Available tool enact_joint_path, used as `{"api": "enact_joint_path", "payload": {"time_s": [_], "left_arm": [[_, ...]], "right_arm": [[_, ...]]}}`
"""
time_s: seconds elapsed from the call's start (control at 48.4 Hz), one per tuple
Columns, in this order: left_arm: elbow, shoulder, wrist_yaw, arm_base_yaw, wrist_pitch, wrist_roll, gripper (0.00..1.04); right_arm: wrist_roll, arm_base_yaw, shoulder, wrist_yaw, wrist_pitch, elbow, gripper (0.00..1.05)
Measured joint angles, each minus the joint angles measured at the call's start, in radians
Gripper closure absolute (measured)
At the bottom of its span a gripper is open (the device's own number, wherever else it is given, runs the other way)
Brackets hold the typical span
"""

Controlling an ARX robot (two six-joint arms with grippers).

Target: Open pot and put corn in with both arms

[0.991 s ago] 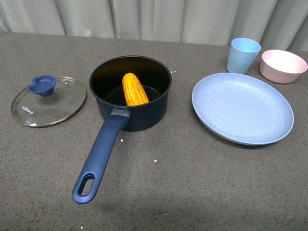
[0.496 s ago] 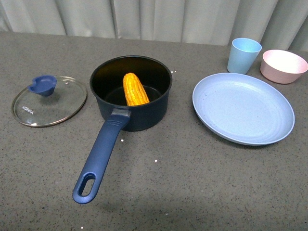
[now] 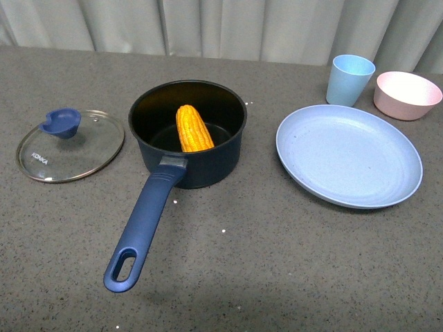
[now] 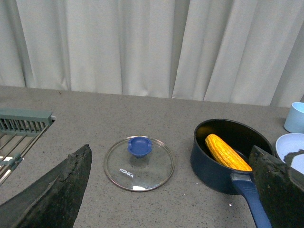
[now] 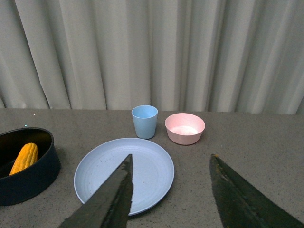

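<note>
The dark navy pot (image 3: 190, 149) stands open in the middle of the table, its long blue handle (image 3: 142, 228) pointing toward me. The yellow-orange corn (image 3: 193, 128) lies inside it, leaning on the far wall. The pot (image 4: 216, 164) and corn (image 4: 227, 153) also show in the left wrist view, and the pot (image 5: 28, 175) and corn (image 5: 23, 158) at the edge of the right wrist view. Neither arm shows in the front view. My left gripper (image 4: 171, 183) is open and empty above the table near the lid. My right gripper (image 5: 170, 164) is open and empty short of the plate.
The glass lid (image 3: 70, 145) with a blue knob lies flat left of the pot. A pale blue plate (image 3: 349, 156) lies to the right, with a blue cup (image 3: 349, 79) and a pink bowl (image 3: 407, 95) behind it. A green rack (image 4: 21, 128) sits beyond the lid. Curtains close the back.
</note>
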Motion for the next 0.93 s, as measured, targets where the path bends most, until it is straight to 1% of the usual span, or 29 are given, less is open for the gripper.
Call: {"api": "enact_joint_path", "payload": {"time_s": [0.041, 0.103, 0.186, 0.248, 0.289, 0.372, 0.93], "left_arm": [[0.000, 0.000, 0.000, 0.000, 0.000, 0.000, 0.06], [0.000, 0.000, 0.000, 0.000, 0.000, 0.000, 0.06], [0.000, 0.000, 0.000, 0.000, 0.000, 0.000, 0.06], [0.000, 0.000, 0.000, 0.000, 0.000, 0.000, 0.06], [0.000, 0.000, 0.000, 0.000, 0.000, 0.000, 0.06], [0.000, 0.000, 0.000, 0.000, 0.000, 0.000, 0.06], [0.000, 0.000, 0.000, 0.000, 0.000, 0.000, 0.06]], "right_arm": [[0.000, 0.000, 0.000, 0.000, 0.000, 0.000, 0.47], [0.000, 0.000, 0.000, 0.000, 0.000, 0.000, 0.36], [0.000, 0.000, 0.000, 0.000, 0.000, 0.000, 0.26], [0.000, 0.000, 0.000, 0.000, 0.000, 0.000, 0.12], [0.002, 0.000, 0.000, 0.000, 0.000, 0.000, 0.07], [0.000, 0.000, 0.000, 0.000, 0.000, 0.000, 0.10], [0.001, 0.000, 0.000, 0.000, 0.000, 0.000, 0.09]]}}
